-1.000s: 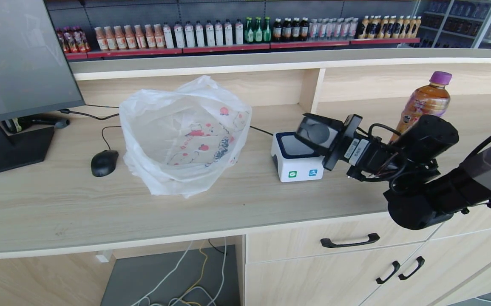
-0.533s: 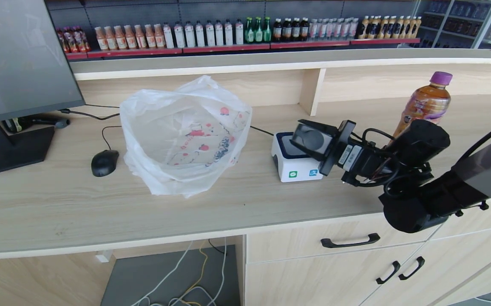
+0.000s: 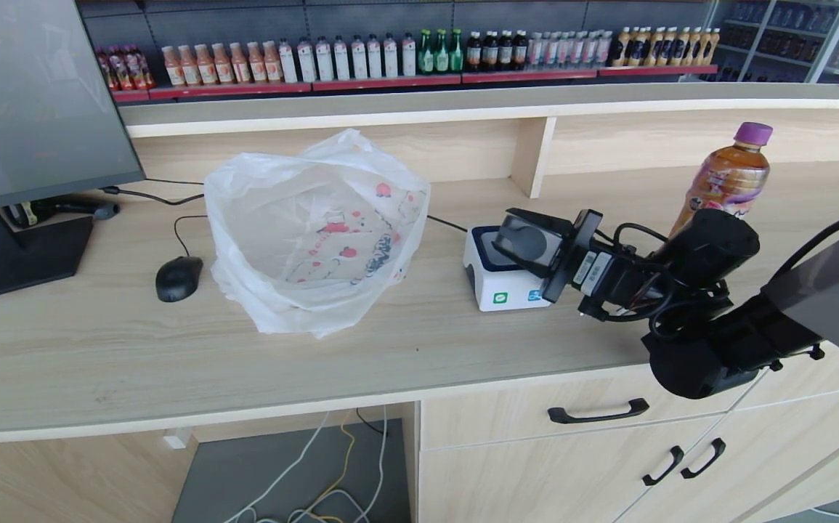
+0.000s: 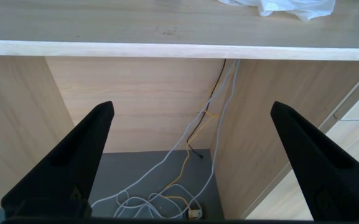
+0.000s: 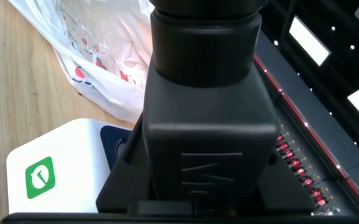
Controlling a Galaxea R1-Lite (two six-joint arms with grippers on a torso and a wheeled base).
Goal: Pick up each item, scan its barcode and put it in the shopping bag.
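My right gripper (image 3: pixel 544 247) is shut on a black bottle (image 3: pixel 532 238), held tilted just above the white barcode scanner (image 3: pixel 500 285) at the counter's middle right. Close up, the black bottle (image 5: pixel 204 124) hides the fingers, with the scanner (image 5: pixel 61 168) and the bag (image 5: pixel 98 50) behind it. The white plastic shopping bag (image 3: pixel 317 225) stands with its mouth wide to the left of the scanner. An amber tea bottle (image 3: pixel 726 178) with a purple cap stands upright behind the right arm. My left gripper (image 4: pixel 191 112) is open and holds nothing, low in front of the counter edge (image 4: pixel 104 46).
A black mouse (image 3: pixel 178 278) and a monitor (image 3: pixel 27 94) sit at the counter's left. A wooden divider (image 3: pixel 533 156) rises behind the scanner. Drawers with black handles (image 3: pixel 597 414) are below. Loose cables (image 4: pixel 185 180) hang under the counter.
My right arm has carried the black bottle a little to the left and down, closer over the scanner. Bag, scanner and tea bottle stay put.
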